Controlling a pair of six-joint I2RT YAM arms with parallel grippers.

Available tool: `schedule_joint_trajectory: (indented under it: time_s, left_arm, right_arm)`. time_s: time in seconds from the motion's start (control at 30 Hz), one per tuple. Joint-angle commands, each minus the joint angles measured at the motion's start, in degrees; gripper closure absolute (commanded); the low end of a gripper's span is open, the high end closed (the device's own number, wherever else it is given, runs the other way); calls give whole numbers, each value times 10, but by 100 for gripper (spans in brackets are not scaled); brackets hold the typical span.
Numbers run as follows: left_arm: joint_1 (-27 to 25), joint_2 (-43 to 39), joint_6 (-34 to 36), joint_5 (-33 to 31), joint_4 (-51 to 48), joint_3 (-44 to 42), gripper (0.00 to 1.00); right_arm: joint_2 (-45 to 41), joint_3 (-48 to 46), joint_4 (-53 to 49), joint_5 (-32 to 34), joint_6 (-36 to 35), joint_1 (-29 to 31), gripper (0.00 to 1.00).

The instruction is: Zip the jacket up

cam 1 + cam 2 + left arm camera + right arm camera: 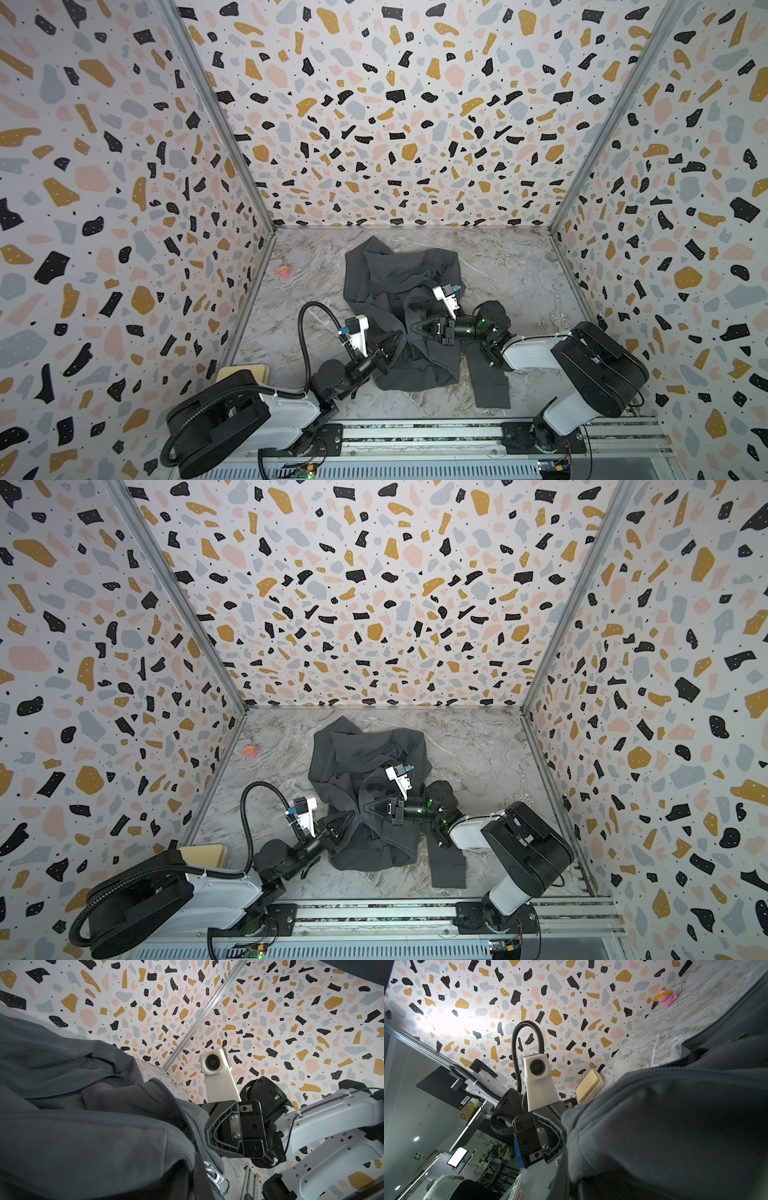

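The jacket (pixel 395 278) (pixel 361 754) lies crumpled, dark grey, in the middle of the marble table in both top views. One sleeve (pixel 490 382) trails toward the front. My left gripper (pixel 398 336) (pixel 352 813) and right gripper (pixel 412 328) (pixel 365 806) meet tip to tip at the jacket's front edge. Each is shut on a fold of fabric beside the zipper. In the left wrist view the silver zipper slider (pixel 217 1179) hangs at the lower end of the zipper teeth (pixel 187 1118), close to the right gripper's fingers (pixel 214 1138). The jacket (pixel 675 1126) hides my right gripper's own jaws in the right wrist view.
A small pink toy (pixel 284 271) (pixel 665 998) lies at the back left of the table. A tan pad (pixel 243 371) (pixel 588 1086) sits by the left wall near the left arm's base. A clear plastic piece (pixel 559 318) lies by the right wall. Patterned walls enclose three sides.
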Motion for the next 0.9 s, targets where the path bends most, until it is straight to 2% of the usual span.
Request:
schedule_joint_trajectory:
  time_s: [0.0, 0.37, 0.57, 0.87]
  left_arm:
    - [-1, 11, -6, 30, 55, 1, 100]
    - [-2, 36, -28, 35, 96, -6, 100]
    - [-2, 38, -30, 33, 87, -4, 100]
    - [-1, 47, -31, 33, 90, -5, 100]
  right_arm:
    - [-10, 27, 7, 28, -11, 1, 100]
    - [-27, 29, -59, 23, -49, 1, 100]
    - [-39, 25, -93, 20, -48, 1, 82]
    - [-56, 22, -140, 13, -45, 7, 75]
